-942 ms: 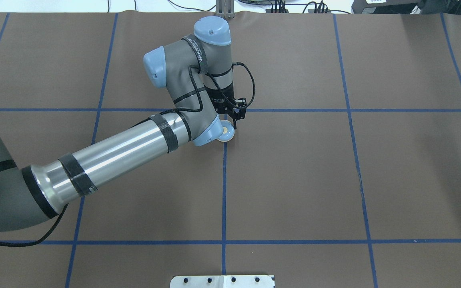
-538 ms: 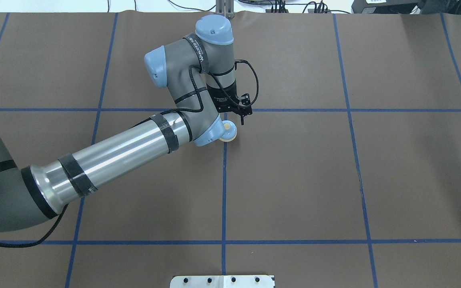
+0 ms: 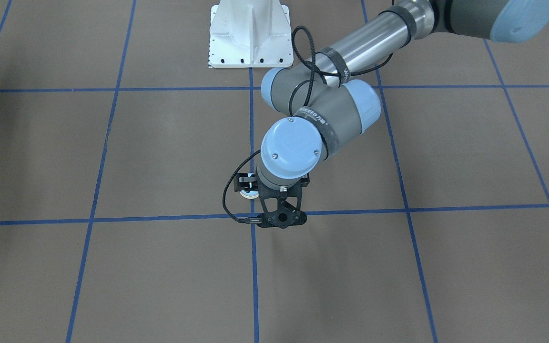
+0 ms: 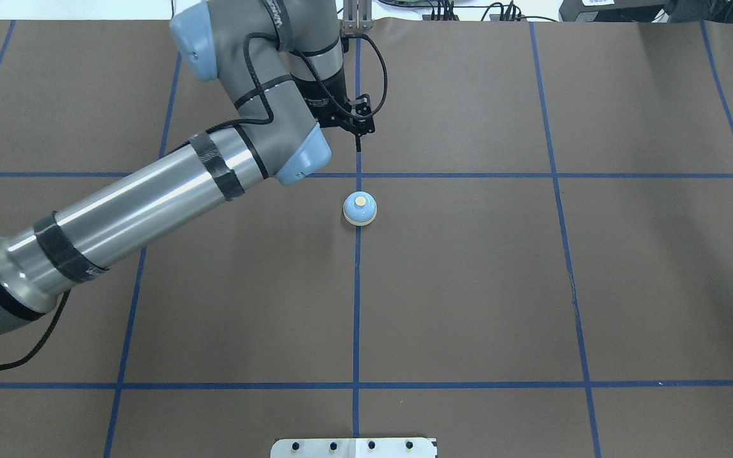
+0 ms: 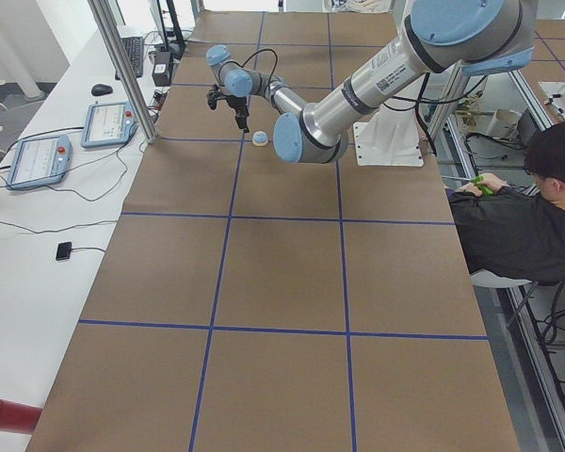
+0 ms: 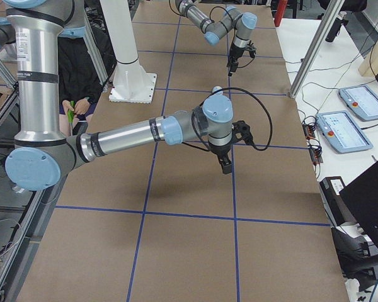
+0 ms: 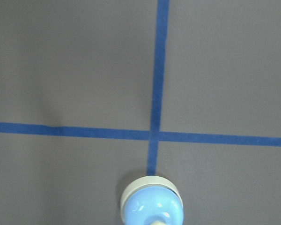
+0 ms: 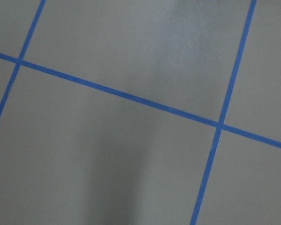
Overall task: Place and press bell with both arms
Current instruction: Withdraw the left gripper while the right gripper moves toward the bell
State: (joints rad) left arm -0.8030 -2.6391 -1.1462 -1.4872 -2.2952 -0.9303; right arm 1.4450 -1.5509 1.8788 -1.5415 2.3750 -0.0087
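Note:
The light-blue bell [image 4: 359, 208] with its cream button stands alone on the blue tape line just short of a crossing. It also shows at the bottom of the left wrist view [image 7: 151, 206], and it peeks out beside the wrist in the front view [image 3: 249, 192]. My left gripper [image 4: 355, 137] is open, empty and lifted off the table beyond the bell. One finger shows; the wrist hides the other. My right gripper [image 6: 225, 166] shows only in the exterior right view, high over the table, and I cannot tell its state. The right wrist view shows only bare table.
The white pedestal [image 3: 249, 33] stands at the robot's side of the table. A seated operator [image 5: 518, 221] is by that side. Tablets [image 5: 38, 155] and a metal post [image 5: 122, 66] stand along the far edge. Blue tape lines grid the brown table [image 4: 532, 286].
My left gripper has let go of the bell, risen and moved away toward the far edge. The bell has stayed on the tape line.

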